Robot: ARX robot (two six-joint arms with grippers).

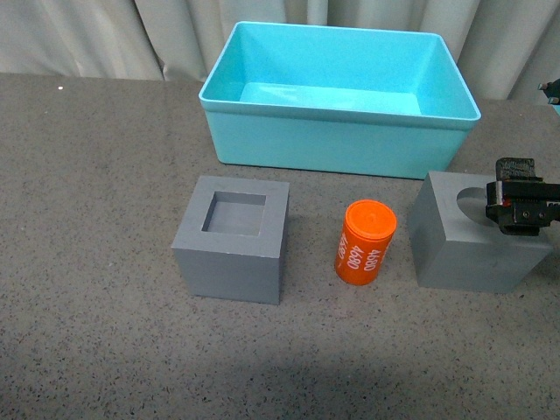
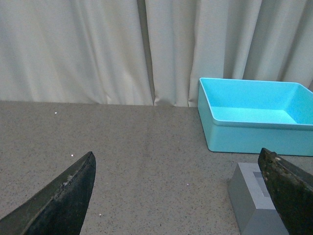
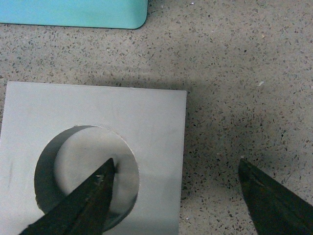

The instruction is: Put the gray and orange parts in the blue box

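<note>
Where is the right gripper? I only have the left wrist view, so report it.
Observer: The right gripper is open, poised over the matte gray cube with the round recess, one finger above the recess, the other past the cube's edge.
Operator: Now locate the orange part.
Observer: The small orange cylinder with white numerals stands upright between that cube and the matte gray cube with the square recess, touching neither.
Operator: Check the bin.
Observer: The large turquoise plastic bin holds none of the three parts.

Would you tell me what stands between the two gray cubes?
The orange cylinder stands there, apart from both, as the front view shows.
</note>
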